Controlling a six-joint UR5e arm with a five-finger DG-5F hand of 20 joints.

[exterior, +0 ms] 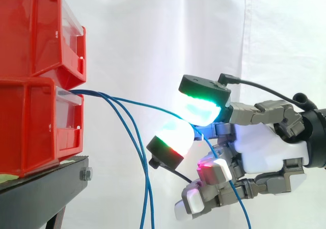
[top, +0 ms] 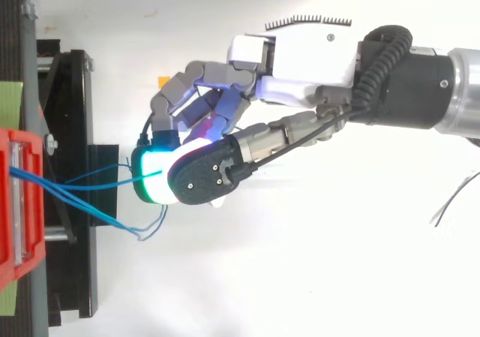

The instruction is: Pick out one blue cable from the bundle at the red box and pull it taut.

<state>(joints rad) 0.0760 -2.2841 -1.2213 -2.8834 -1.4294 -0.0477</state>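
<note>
Nearest the lens in the side view, the grey-and-white robot hand (exterior: 265, 147) takes up the lower right of the frame, with its thick glowing pads (exterior: 201, 109) reaching left. One thin blue cable (exterior: 145, 105) leaves the mouth of the lower red plastic bin (exterior: 30, 127) at mid left. It crosses rightward in a shallow sag, passes between two pads and drops to the bottom edge under the palm. The fingers curl round it and appear to pinch it. The contact itself is hidden behind the pads, so I judge it grasped rather than see it. Two loose blue strands (exterior: 147, 193) hang from the same bin mouth to bottom centre, apart from the hand. The bins rest on a black metal stand (exterior: 46, 183) at lower left.

From above, the hand (top: 300, 59) enters from the right. Its pads (top: 154, 176) are closed together at centre left, and the cable (top: 97, 186) spans from the bin (top: 9, 149) at the left edge into the seam between them. The loose strands (top: 142, 232) curl just below.

The cable looks light, limp and smooth-jacketed, so it is likely to slip through a weak pinch. The free run clear of the other strands, where the hand sits now, is the sensible hold. It is not yet taut.
</note>
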